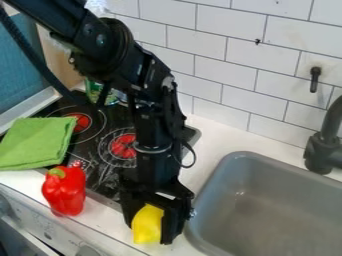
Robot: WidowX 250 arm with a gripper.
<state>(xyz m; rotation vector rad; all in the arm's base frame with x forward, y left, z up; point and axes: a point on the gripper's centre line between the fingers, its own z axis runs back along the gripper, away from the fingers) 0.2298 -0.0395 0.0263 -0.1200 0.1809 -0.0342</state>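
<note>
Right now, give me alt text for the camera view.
A black robot gripper is open around a yellow object on a white counter beside a gray sink. To the picture's left are a red pepper, and a green cloth partly on a black stovetop.

Back wall [220,55]: white rectangular tiles, dark grout, rows staggered; small dark mark near top, black fitting [315,80] at right. Left side: blue panel [17,65], wood-toned strip [61,65] beside it. Counter [212,131]: white, running below the tiles. Black stovetop [97,145] set in its left part, red-centred rings; grey sink [230,157] at right, black faucet [323,145] by its back edge. Front panel [35,220] with knobs, lower left. Light: soft sheen on basin.
</note>
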